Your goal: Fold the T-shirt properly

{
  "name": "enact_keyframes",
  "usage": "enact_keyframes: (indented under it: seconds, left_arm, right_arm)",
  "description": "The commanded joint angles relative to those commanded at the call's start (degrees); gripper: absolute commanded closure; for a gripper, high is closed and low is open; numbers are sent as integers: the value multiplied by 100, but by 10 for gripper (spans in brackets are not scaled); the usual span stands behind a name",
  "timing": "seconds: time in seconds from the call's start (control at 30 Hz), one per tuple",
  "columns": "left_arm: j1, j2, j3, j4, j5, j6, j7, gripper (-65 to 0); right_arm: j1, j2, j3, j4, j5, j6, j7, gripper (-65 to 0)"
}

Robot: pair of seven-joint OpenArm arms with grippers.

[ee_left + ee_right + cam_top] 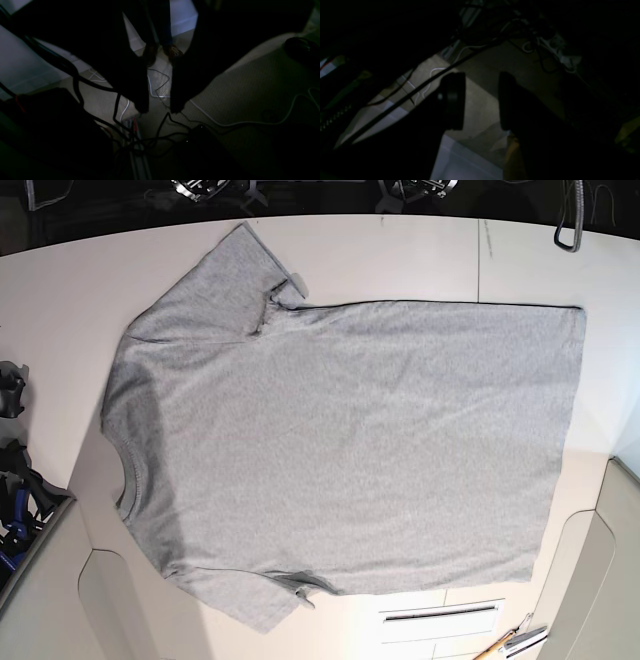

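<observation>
Both grippers, left (158, 110) and right (481, 101), hang spread and empty (dim floor below); one T-shirt (350, 450) lies flat on the table (400, 260).

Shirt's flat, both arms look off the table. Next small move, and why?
Probably bring one gripper over the table to a sleeve. The T-shirt lies spread flat and unfolded on the table, while both wrist views show only floor and cables between open jaws, nothing held.
</observation>
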Motion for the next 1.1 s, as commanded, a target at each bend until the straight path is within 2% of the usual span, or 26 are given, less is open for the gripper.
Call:
enact_keyframes:
  seconds: [0.1,0.2,0.43,0.6,0.77,0.83,1.1]
  left_arm:
    - [-2,2,0,0,2,0,0,-184]
    - [-2,0,2,0,76,0,-24,-128]
    - [33,0,0,0,105,0,-61,-128]
    - [302,-33,0,61,103,0,-87,-128]
    - [828,-142,0,621,-68,-44,-85,-128]
    - [1082,-210,0,927,-92,-313,-85,-128]
    - [1980,-568,-11,1908,-667,-323,-81,-128]
  right_arm:
    - [0,0,0,0,-2,2,0,-209]
    - [0,0,0,0,-2,2,0,-157]
    - [-2,0,0,0,-2,33,-2,-158]
    - [-20,66,0,4,-28,201,-4,-158]
    - [-142,173,0,76,-20,588,-4,-158]
    - [-299,273,0,240,-20,643,-4,-158]
    - [-1495,977,0,1947,4,636,-4,-158]
